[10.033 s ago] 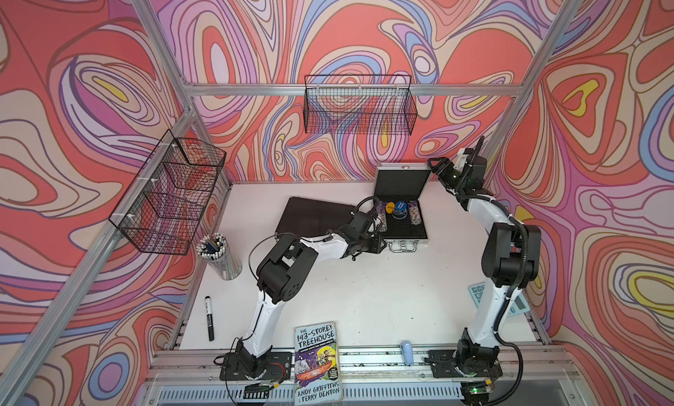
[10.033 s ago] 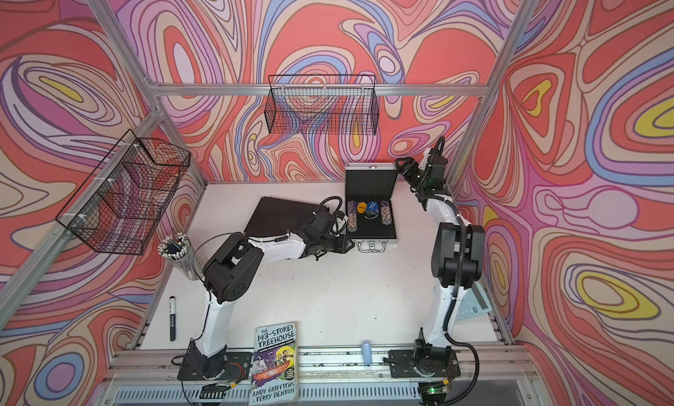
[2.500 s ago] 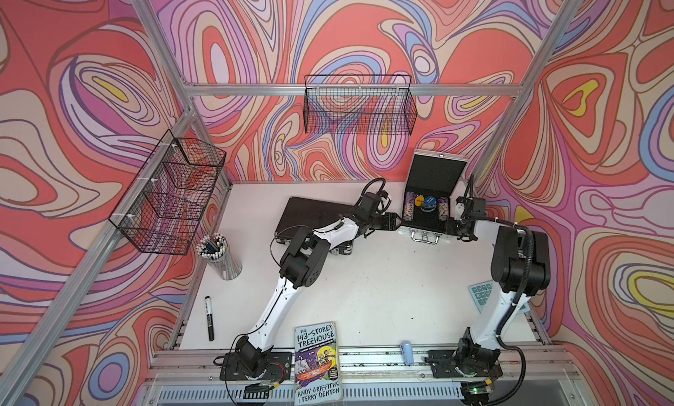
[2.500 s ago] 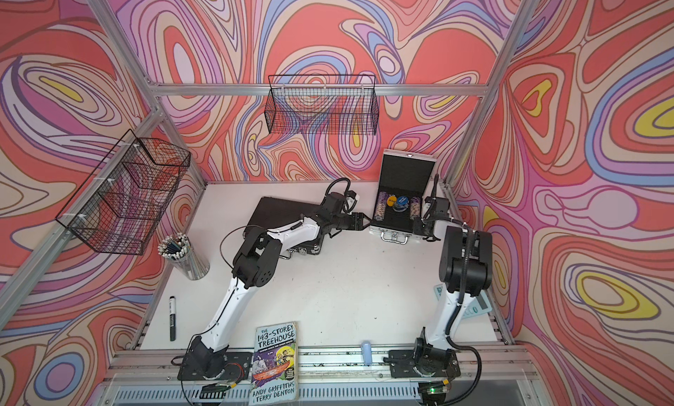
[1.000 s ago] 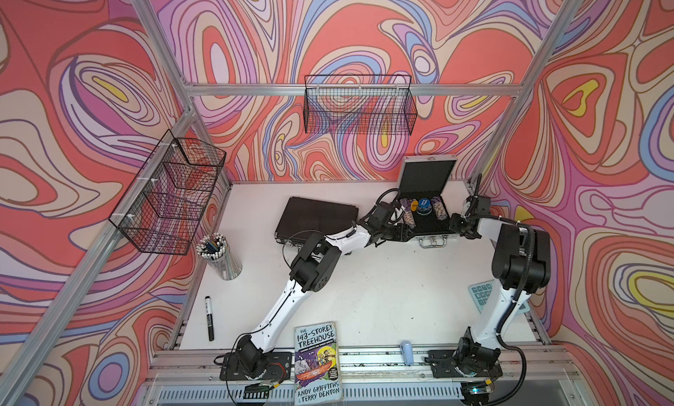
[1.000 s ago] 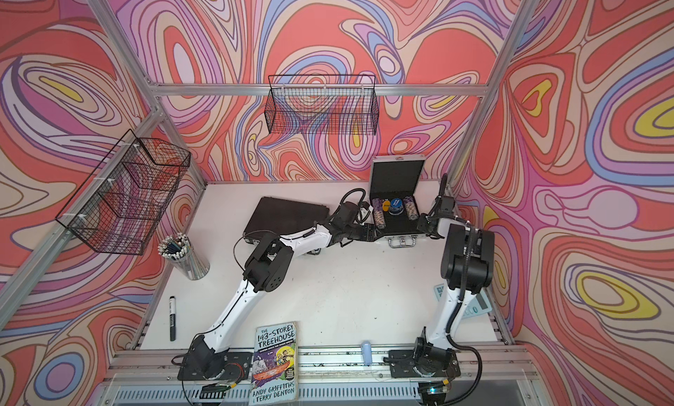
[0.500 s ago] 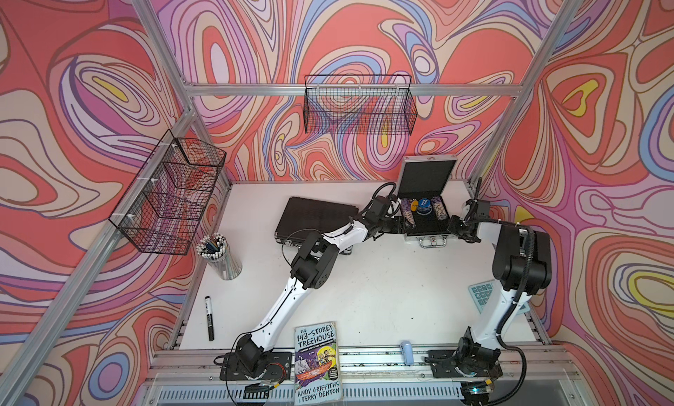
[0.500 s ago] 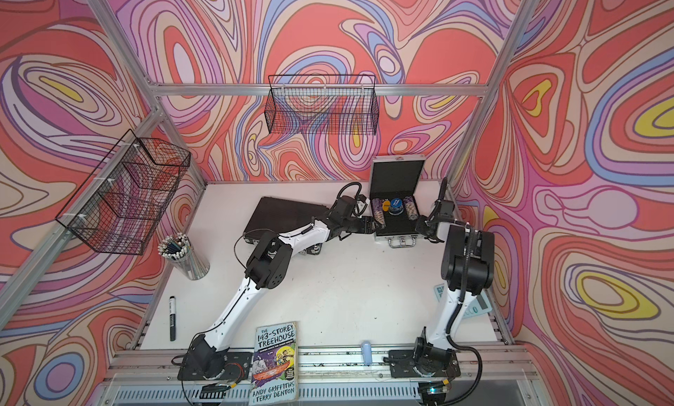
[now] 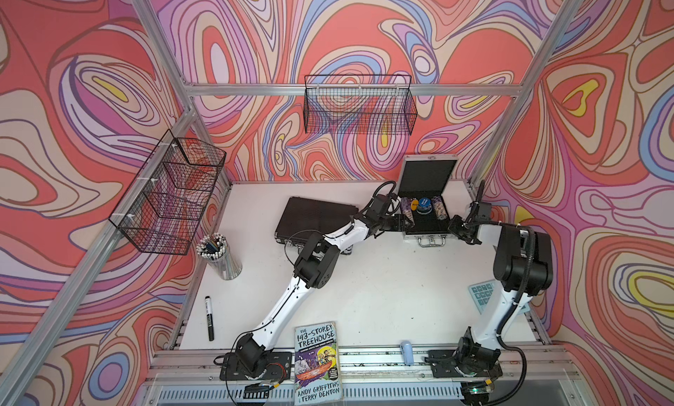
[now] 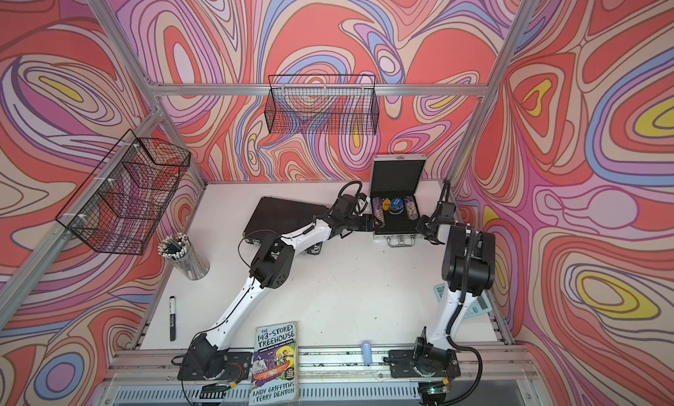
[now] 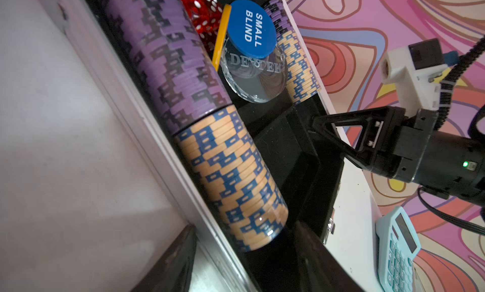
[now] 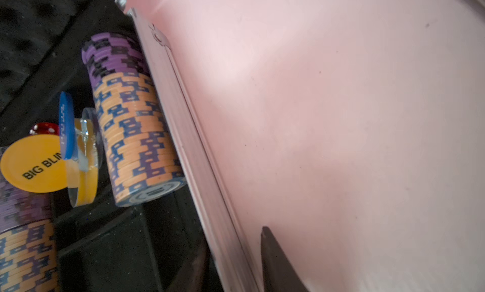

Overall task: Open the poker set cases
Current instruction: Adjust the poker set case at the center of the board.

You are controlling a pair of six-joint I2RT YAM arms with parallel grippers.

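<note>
Black case: laid flat and shut at the back, left of centre, partly under the left arm. Wide, matte black, square-edged. Judged to be the half of the job not yet done.
Silver case: set in the back right corner, open, so this half is judged done. Bright metal walls, metal handle at the front, black lining.
Lid: stood upright near the back wall. Black foam inside, silver rim.
Left gripper: jaws spread astride the silver case's left wall; nothing appears to be pinched.
Right gripper: set at the right wall with a finger close on either side. Whether the wall is pinched cannot be told from the blurred wrist view.
Chip stacks: laid on their sides in the lining. Purple and tan, ridged edges.
Discs: blue, yellow and one clear, all smooth plastic.
Dice: red, translucent, white pips.
</note>
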